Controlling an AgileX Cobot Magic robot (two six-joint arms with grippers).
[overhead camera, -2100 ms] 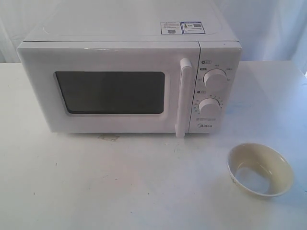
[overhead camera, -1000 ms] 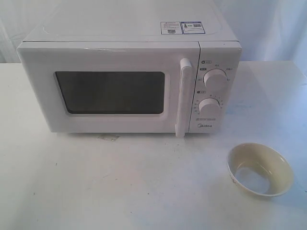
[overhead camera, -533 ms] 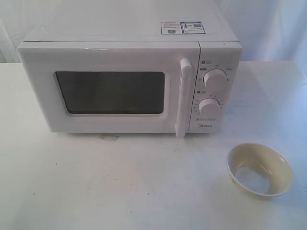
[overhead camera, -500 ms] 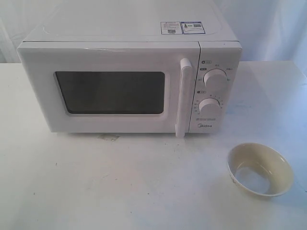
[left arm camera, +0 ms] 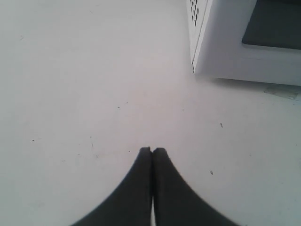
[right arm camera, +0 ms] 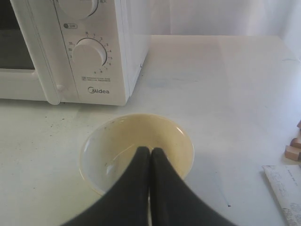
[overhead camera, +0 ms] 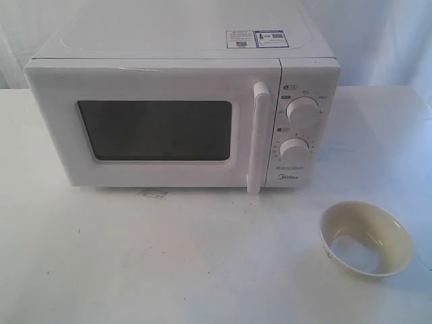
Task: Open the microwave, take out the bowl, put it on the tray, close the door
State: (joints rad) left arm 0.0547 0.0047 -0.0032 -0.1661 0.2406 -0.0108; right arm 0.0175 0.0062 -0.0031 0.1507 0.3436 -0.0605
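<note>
The white microwave (overhead camera: 182, 115) stands at the back of the table with its door (overhead camera: 155, 128) closed and the bar handle (overhead camera: 258, 138) upright. The cream bowl (overhead camera: 366, 238) sits on the bare table to the front right, outside the microwave. The tray is out of view. Neither arm shows in the exterior view. My right gripper (right arm camera: 150, 149) is shut and empty, hovering over the near rim of the bowl (right arm camera: 113, 155), with the microwave's knobs (right arm camera: 89, 54) beyond. My left gripper (left arm camera: 152, 149) is shut and empty above the table, near the microwave's left front corner (left arm camera: 225, 52).
The white table (overhead camera: 169, 256) runs wide in front of the microwave. A small tape patch (overhead camera: 152, 194) lies under the door's front edge. Wooden blocks (right arm camera: 294, 143) and a printed strip (right arm camera: 284, 186) lie to the right of the bowl. A white curtain (overhead camera: 378, 40) hangs behind.
</note>
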